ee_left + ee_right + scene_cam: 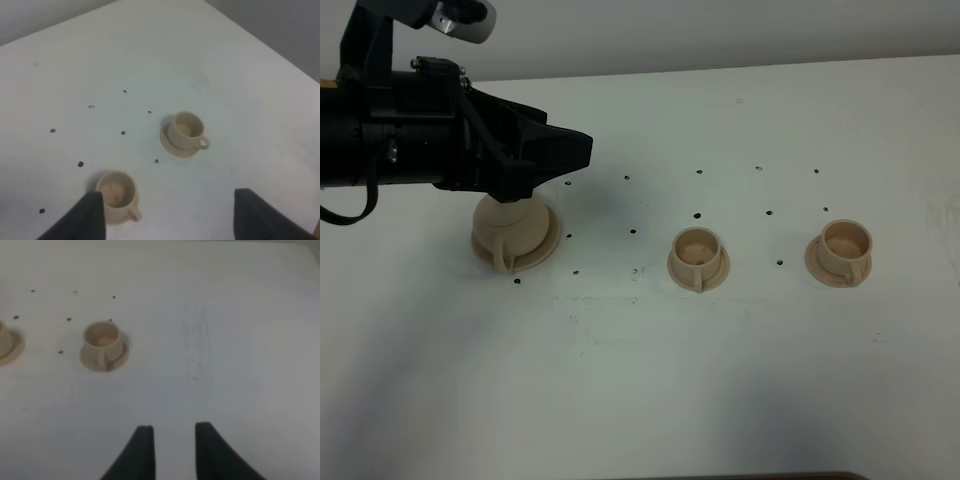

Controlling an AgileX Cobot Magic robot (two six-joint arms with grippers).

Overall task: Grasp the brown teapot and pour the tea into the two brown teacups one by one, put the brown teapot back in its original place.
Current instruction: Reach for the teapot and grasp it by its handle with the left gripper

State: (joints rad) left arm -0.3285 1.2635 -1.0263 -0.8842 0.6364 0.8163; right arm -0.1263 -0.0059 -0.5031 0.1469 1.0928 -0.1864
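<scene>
White table [650, 400], bare front strip nearest. Right gripper [172, 450] shows only in its wrist view, over bare tabletop: two dark fingers close together, narrow gap, nothing between them.

Next back, one row across the table: brown teapot [510, 238] at the left end, middle teacup [698, 258], end teacup [840, 250] at the right, all well apart. Each cup upright on its own small saucer, handle toward the near edge. Teapot sits on the wide saucer [552, 248], loop handle toward the near edge. Its lid and top are hidden under the arm.

Left arm [410, 130] reaches in from the left, roughly level. Left gripper [565, 160] points right, over the teapot's top; not touching it. In the wrist view its fingers are spread wide, empty, facing both cups.

Black dots [633, 231] scattered behind the row. Grey wall [720, 30] past the far edge.
</scene>
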